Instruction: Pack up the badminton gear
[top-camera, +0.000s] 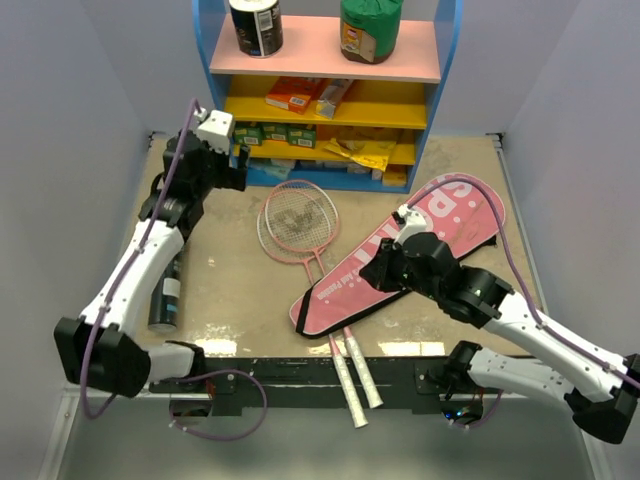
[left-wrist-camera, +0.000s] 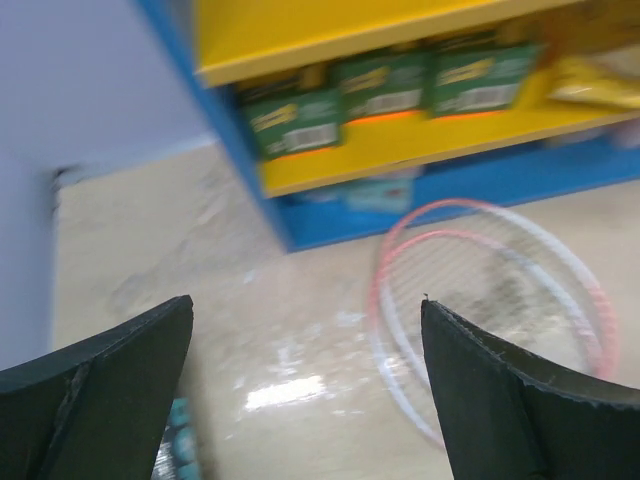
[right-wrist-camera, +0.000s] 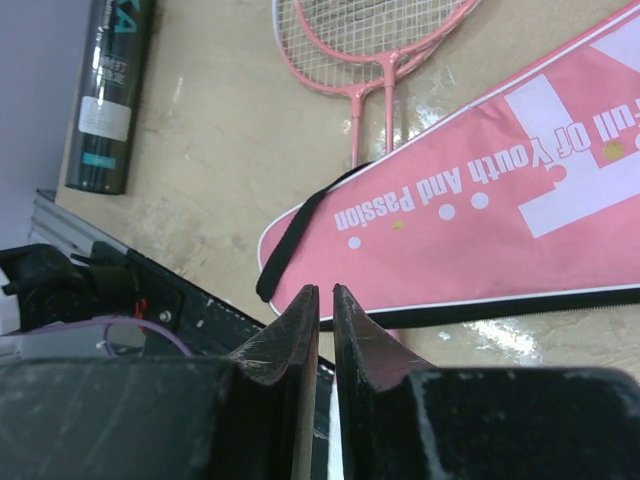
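The pink bag (top-camera: 400, 262) hides the racket (top-camera: 298, 220) shafts. At nine o'clock the left arm partly covers the black tube (top-camera: 165, 295). Left gripper (left-wrist-camera: 305, 385) gapes empty over the tan table (top-camera: 230, 300); right gripper (right-wrist-camera: 326, 305) is barely parted, holding nothing.

- The pink bag (right-wrist-camera: 520, 210) looks like smooth cloth, faintly sheened, with printed white lettering and a black fabric strap (right-wrist-camera: 300, 225).
- The rackets (top-camera: 298, 222) have thin glossy pink frames and fine white string mesh; their handles (top-camera: 352, 378) look wrapped in matt white grip.
- The black tube (right-wrist-camera: 110, 90) is glossy, with a paper-like label.
- The table (top-camera: 230, 290) is a beige, scuffed surface with wet-looking shine.
- The left gripper's fingers (left-wrist-camera: 520, 400) are matt black, scratched at the edges.
- The shelf unit (top-camera: 330, 110) looks like painted board.
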